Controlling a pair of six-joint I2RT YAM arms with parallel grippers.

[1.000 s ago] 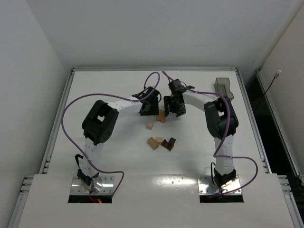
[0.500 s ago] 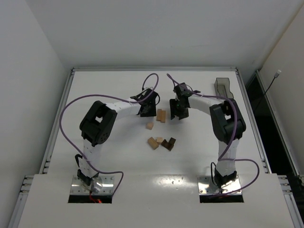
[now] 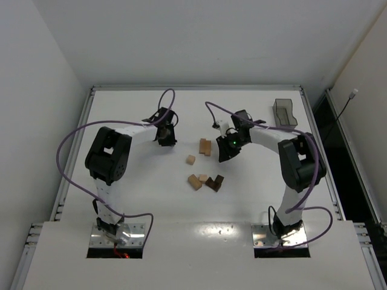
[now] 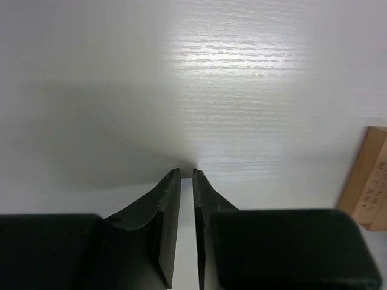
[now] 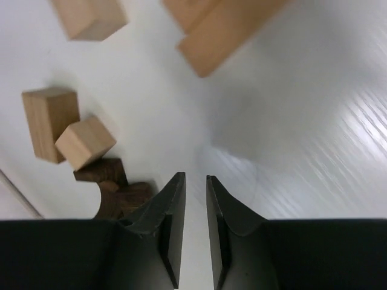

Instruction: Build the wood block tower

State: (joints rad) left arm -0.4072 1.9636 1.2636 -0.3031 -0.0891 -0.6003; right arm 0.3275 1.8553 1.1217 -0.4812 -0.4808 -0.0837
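Observation:
The wood blocks lie loose on the white table (image 3: 139, 181); no stacked tower shows. Two tan blocks (image 3: 205, 147) lie side by side mid-table, with a small tan cube (image 3: 191, 160) in front of them. Nearer me lie two more tan blocks (image 3: 195, 182) and dark brown pieces (image 3: 214, 182). My left gripper (image 3: 164, 134) is left of the tan pair, jaws almost together and empty (image 4: 186, 170); one tan block (image 4: 363, 184) shows at that view's right edge. My right gripper (image 3: 227, 149) is right of the pair, jaws narrowly apart and empty (image 5: 195, 176), with the dark brown pieces (image 5: 112, 187) beside its left finger.
A smoky translucent bin (image 3: 284, 112) stands at the back right of the table. Purple cables loop above both arms. The table's raised rails run along the left and right edges.
Both grippers have drawn away from the tan pair: the left one moved left, the right one moved a little toward me. The blocks have not moved.

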